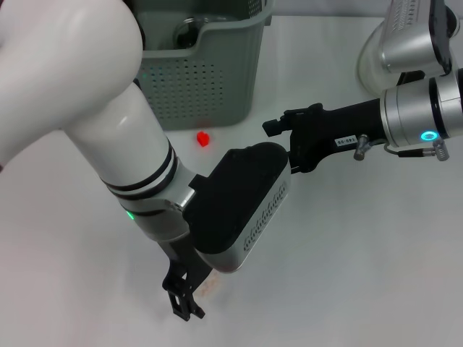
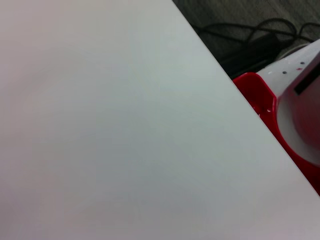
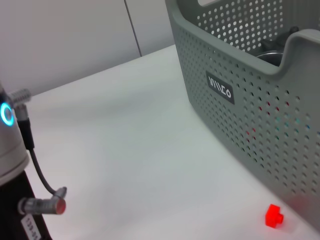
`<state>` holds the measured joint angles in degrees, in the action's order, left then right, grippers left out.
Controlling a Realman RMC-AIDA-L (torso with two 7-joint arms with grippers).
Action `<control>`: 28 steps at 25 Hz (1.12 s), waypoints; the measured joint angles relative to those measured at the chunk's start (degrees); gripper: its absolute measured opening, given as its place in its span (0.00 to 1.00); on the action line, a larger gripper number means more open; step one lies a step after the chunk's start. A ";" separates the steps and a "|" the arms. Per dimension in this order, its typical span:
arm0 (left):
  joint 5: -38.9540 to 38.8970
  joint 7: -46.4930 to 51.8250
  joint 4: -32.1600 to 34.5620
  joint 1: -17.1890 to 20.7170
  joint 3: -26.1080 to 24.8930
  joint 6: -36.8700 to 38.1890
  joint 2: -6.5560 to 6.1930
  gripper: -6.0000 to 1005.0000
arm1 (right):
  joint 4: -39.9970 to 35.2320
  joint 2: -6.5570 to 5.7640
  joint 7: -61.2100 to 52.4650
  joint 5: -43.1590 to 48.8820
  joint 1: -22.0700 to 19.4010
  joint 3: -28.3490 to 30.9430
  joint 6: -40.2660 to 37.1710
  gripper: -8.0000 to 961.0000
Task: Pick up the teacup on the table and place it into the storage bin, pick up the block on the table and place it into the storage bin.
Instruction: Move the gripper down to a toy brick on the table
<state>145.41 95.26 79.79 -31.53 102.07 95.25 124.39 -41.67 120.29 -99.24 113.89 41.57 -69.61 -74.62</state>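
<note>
On the far side of the white table (image 1: 347, 275) stands one storage bin (image 1: 199, 87), a grey-green basket with rows of round holes in its walls and a dip cut into its rim. A small black label (image 3: 219, 92) on one wall carries white lettering, seen in the right wrist view. Inside the bin, behind the dipped rim, lies a dark rounded object (image 1: 189, 31); I cannot tell what it is.

One red block (image 1: 204, 138) sits on the tabletop just beside the bin's near wall, apart from it. The right wrist view shows the block (image 3: 274, 215) close to the foot of the perforated wall, with a small stud on one side.

Two arms are in view. The left arm crosses the near left part of the table, its bulky white and black wrist covering much of the middle, and the left gripper (image 1: 185, 302) points down near the near edge with its black fingers wide apart and nothing between them. The right gripper (image 1: 278, 124) reaches in from the right edge, level with the block and well apart from it; its fingers are wide apart. A white label with tiny print (image 1: 345, 141) sits on the right arm's black wrist, too small to read.
</note>
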 joint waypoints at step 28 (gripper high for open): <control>0.80 -3.91 -5.42 -2.22 -0.27 -2.64 -0.11 0.73 | 0.64 0.03 0.03 -0.60 -0.22 0.62 0.94 0.98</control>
<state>146.21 91.34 74.37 -33.75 101.80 92.61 124.28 -41.03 120.32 -99.21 113.29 41.35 -68.99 -73.67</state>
